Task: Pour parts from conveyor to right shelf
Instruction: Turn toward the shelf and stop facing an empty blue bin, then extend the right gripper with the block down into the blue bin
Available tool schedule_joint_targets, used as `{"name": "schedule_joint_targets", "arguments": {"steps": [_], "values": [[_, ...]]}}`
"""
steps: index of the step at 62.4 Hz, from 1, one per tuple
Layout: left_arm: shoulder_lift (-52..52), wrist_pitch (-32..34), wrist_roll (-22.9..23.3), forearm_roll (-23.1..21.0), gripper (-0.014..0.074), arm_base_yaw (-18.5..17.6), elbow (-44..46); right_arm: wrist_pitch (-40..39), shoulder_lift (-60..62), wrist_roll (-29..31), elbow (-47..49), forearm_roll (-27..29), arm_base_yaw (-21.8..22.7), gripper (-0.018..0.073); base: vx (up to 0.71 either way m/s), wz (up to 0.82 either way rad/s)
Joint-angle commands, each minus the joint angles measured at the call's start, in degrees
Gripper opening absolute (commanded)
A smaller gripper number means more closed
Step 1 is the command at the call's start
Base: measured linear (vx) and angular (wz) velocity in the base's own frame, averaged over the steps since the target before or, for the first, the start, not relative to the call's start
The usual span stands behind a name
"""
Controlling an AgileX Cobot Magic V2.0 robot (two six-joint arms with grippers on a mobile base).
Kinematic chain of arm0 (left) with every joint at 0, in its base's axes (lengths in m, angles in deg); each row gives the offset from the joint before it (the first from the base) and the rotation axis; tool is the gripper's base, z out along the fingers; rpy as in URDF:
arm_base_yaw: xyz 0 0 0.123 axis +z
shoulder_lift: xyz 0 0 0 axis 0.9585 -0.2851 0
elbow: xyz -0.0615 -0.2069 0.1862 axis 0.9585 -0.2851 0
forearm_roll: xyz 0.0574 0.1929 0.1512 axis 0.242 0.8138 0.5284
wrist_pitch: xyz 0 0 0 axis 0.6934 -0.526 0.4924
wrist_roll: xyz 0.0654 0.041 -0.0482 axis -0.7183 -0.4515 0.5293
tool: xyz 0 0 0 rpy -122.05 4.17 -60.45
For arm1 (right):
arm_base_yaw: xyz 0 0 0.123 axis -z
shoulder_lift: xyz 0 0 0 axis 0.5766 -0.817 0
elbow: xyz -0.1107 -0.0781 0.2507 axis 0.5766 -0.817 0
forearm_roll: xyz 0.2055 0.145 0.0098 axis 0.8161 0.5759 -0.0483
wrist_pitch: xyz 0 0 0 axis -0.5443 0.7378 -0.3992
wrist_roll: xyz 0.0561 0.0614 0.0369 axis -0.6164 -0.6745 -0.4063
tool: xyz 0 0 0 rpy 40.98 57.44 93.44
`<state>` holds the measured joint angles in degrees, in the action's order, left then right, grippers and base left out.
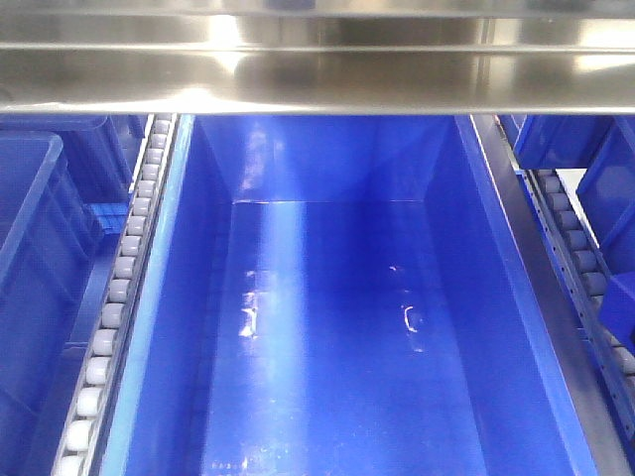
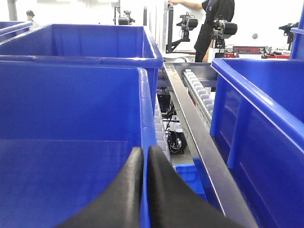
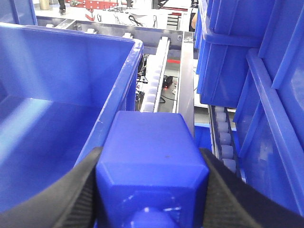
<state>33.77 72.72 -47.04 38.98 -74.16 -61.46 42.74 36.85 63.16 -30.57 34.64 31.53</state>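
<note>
Your left end effector (image 2: 144, 161) is pressed together above a blue bin's rim (image 2: 147, 95). At 12 o'clock a person (image 2: 213, 19) stands in the workshop. Your right end effector (image 3: 152, 190) pinches the blue part (image 3: 151, 156), with the shelf's white rollers (image 3: 154, 80) at 12 o'clock.

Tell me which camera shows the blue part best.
The right wrist view: the blue part fills the foreground, clamped between the right gripper jaws beside a blue bin. The front view shows an empty bin, with the blue part cut off at the right edge; the left wrist view shows no part.
</note>
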Motion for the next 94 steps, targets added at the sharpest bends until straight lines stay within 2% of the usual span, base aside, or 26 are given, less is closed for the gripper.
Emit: {"name": "schedule_joint_targets", "arguments": {"steps": [1, 10, 25, 33, 54, 66, 74, 82, 94], "values": [[0.9, 4.4, 0.4, -0.1, -0.0006, -0.2, -1.8, -5.2, -0.3, 0.2, 1.7, -0.1, 0.0, -0.0005, 0.00, 0.00], [0.9, 4.4, 0.4, -0.1, -0.0006, -0.2, -1.8, -5.7, -0.3, 0.2, 2.2, 0.1, 0.0, -0.0005, 0.00, 0.00], [0.9, 4.4, 0.4, -0.1, -0.0006, -0.2, -1.8, 0.1, -3.6, 0.1, 8.7, 0.8, -0.8, -0.0001, 0.00, 0.00], [0.9, 4.4, 0.4, -0.1, -0.0006, -0.1, -1.8, 1.0, -7.9, 0.4, 12.0, 3.0, -5.2, -0.0001, 0.00, 0.00], [0.9, 4.4, 0.4, -0.1, -0.0006, -0.1, -1.8, -0.3, -25.4, 0.6, 19.8, 3.0, -16.1, 0.0006, 0.00, 0.00], [0.9, 4.4, 0.4, -0.1, -0.0006, -0.1, -1.8, -2.0, -39.0, 0.4, 25.6, 2.6, -24.3, 0.0008, 0.00, 0.00], [0.9, 4.4, 0.4, -0.1, -0.0006, -0.1, -1.8, -0.9, -48.1, -1.3, 29.7, 3.2, -26.9, 0.0008, 0.00, 0.00], [0.9, 4.4, 0.4, -0.1, -0.0006, -0.1, -1.8, 3.2, -56.8, -5.6, 34.3, 3.0, -26.9, 0.0008, 0.00, 0.00], [0.9, 4.4, 0.4, -0.1, -0.0006, -0.1, -1.8, 6.5, -67.7, -5.7, 39.8, 3.0, -26.9, 0.0013, 0.00, 0.00]]}}
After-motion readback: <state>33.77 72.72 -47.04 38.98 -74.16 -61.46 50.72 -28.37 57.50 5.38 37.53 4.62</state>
